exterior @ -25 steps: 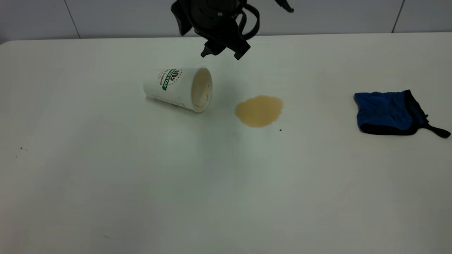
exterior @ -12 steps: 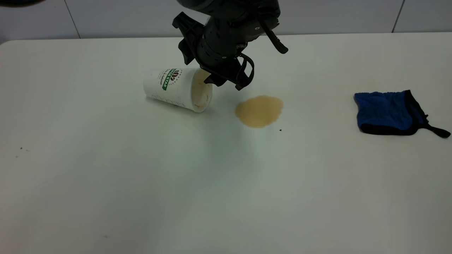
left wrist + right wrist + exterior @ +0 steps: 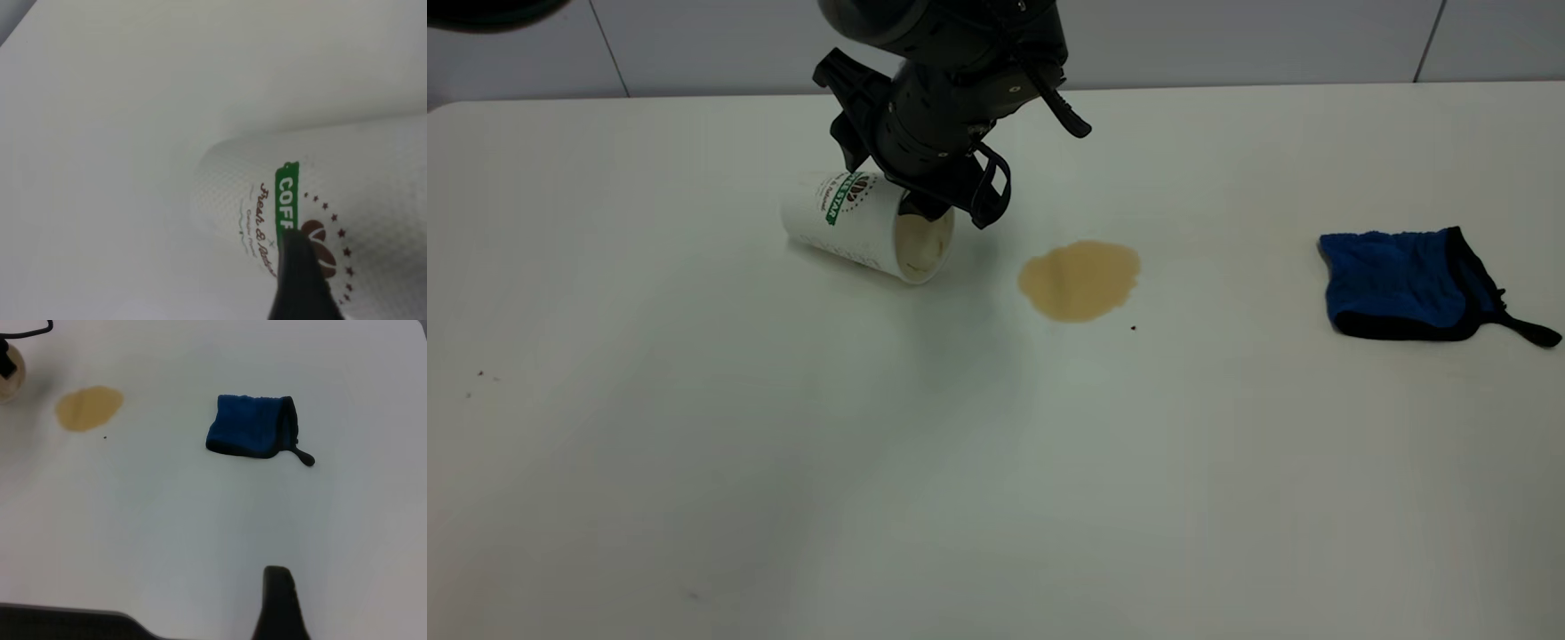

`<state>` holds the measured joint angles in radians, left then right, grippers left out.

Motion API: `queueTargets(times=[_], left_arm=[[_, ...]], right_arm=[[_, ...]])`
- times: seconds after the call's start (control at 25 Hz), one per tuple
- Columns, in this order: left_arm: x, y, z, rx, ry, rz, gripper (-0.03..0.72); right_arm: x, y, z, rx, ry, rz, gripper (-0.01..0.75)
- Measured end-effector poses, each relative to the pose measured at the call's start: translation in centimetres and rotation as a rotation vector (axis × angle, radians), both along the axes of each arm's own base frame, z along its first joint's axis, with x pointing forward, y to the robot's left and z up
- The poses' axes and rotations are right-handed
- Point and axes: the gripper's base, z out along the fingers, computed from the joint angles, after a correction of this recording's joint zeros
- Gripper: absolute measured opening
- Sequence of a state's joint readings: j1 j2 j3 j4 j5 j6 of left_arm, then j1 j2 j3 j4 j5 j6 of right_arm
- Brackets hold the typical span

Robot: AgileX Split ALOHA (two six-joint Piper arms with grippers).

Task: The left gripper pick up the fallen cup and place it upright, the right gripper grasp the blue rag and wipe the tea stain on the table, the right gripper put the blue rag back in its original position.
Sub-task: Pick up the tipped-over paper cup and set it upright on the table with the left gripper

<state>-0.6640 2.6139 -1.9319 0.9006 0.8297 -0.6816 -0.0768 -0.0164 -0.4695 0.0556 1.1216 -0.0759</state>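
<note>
The white paper cup (image 3: 863,227) lies on its side on the table (image 3: 783,462), with its mouth toward the tea stain (image 3: 1080,279). My left gripper (image 3: 953,212) is down at the cup's mouth and open. One finger (image 3: 919,210) is at the rim's upper edge and the other (image 3: 991,188) hangs outside it. In the left wrist view one black finger (image 3: 300,283) lies against the cup's logo side (image 3: 373,193). The blue rag (image 3: 1400,283) lies flat at the right. My right gripper (image 3: 220,620) hovers well short of the rag (image 3: 252,425), open, with one finger (image 3: 280,600) showing.
A small dark speck (image 3: 1133,328) sits just in front of the stain. A black strap tail (image 3: 1534,332) sticks out of the rag's right side. The table's back edge meets a grey wall (image 3: 1272,40) behind the left arm.
The left gripper came down from above the table's back edge and moved left to the cup's mouth. The cup shifted slightly left and turned. Rag and stain are unchanged.
</note>
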Motion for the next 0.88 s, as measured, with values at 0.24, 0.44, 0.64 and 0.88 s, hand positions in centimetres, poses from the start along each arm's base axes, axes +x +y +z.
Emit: queueTargets(times=[0.24,0.44,0.64,0.88], left_arm=[[0.4,0.6,0.0,0.004,0.002,-0.001,0.173],[0.6,1.1,1.4,0.076,0.019,-0.023,0.045],[0.9,1.8,8.5,-0.022,0.051,-0.064,0.018],[2.0,7.8,17.2,-0.316,0.143,-0.088,0.016]], right_arm=[[0.0,0.0,0.0,0.002,0.0,-0.002,0.585],[0.0,0.0,0.0,0.002,0.0,-0.002,0.585],[0.0,0.0,0.0,0.001,0.0,-0.002,0.585],[0.0,0.0,0.0,0.001,0.0,-0.002,0.585]])
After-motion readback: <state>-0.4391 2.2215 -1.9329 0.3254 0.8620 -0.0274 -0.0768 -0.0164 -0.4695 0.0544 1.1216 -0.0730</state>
